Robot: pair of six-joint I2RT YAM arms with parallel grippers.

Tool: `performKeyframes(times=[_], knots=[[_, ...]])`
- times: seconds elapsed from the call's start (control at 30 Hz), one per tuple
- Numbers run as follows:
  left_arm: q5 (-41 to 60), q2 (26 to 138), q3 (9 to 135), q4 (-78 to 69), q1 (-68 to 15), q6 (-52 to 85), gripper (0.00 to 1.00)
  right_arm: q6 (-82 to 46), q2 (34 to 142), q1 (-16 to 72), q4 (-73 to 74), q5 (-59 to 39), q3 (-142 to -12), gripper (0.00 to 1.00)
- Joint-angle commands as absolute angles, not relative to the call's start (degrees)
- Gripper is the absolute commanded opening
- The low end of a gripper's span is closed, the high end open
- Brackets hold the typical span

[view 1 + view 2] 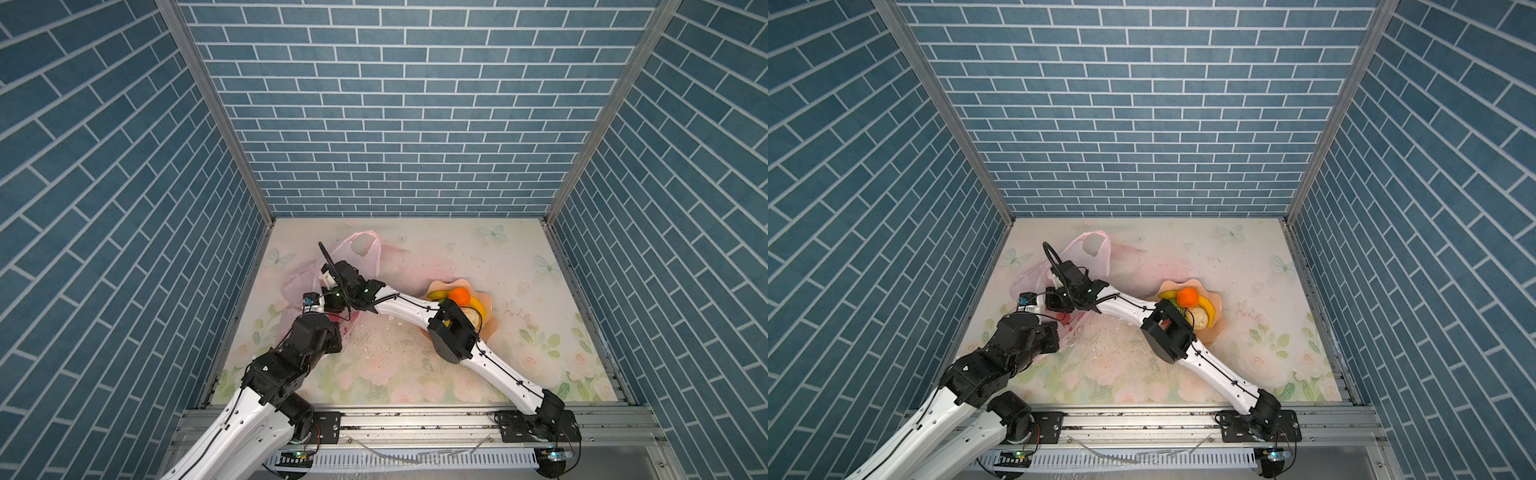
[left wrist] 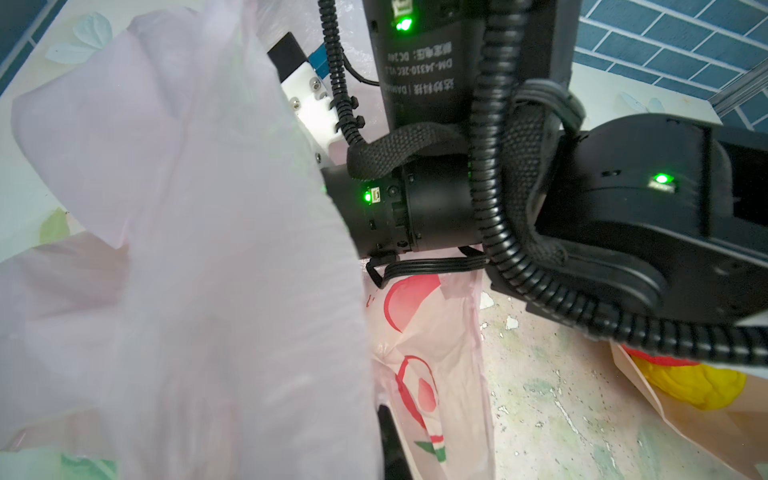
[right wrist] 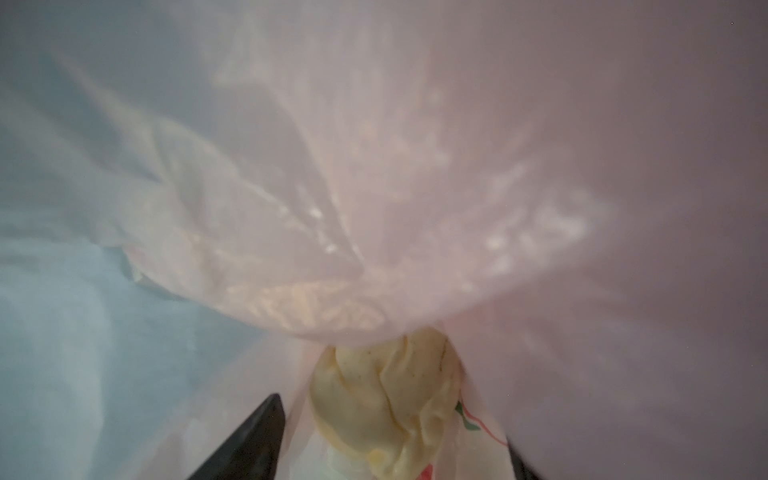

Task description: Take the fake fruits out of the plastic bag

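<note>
Much open mat [image 1: 457, 257] beyond bag [image 1: 297, 286] edge

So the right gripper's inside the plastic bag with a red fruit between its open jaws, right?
No: that fruit is cream-white, not red, per the right wrist view. It sits inside the plastic bag, between the open jaws of the right gripper.

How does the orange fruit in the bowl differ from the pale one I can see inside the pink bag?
Colour: the orange fruit is bright orange; the pale fruit is creamy yellow.
Shape: the orange fruit looks round, the pale fruit lumpy and creased.
Place: the orange fruit lies in the open in the peach bowl; the pale fruit sits inside the plastic bag, between the open fingers of the right gripper.
Both are toy fruits.
</note>
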State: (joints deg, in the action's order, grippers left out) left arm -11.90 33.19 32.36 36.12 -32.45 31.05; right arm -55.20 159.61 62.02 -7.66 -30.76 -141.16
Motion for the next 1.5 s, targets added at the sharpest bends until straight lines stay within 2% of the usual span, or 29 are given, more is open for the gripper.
performKeyframes(times=[0.0,0.17,0.27,0.83,1.13,1.47], knots=[[-11.6,33.7,32.4,34.7,-32.7,29.4,0.00,-54.8,161.0,63.0,-8.8,-32.8,-143.7,0.83],[-11.4,34.3,32.6,33.1,-32.6,28.7,0.00,-54.6,159.9,63.7,-8.5,-33.8,-141.3,0.84],[-11.0,34.8,32.8,32.5,-32.6,28.5,0.00,-54.7,159.8,64.0,-8.5,-33.9,-140.6,0.80],[-11.5,30.6,33.2,35.8,-32.6,28.8,0.00,-57.4,156.8,62.7,-1.8,-30.7,-133.5,0.29],[-12.4,28.4,33.2,37.6,-32.6,29.2,0.00,-57.6,151.4,61.0,3.9,-27.5,-123.9,0.16],[-11.2,26.7,31.5,35.1,-32.6,28.8,0.00,-53.6,139.4,57.4,8.8,-22.4,-107.0,0.06]])
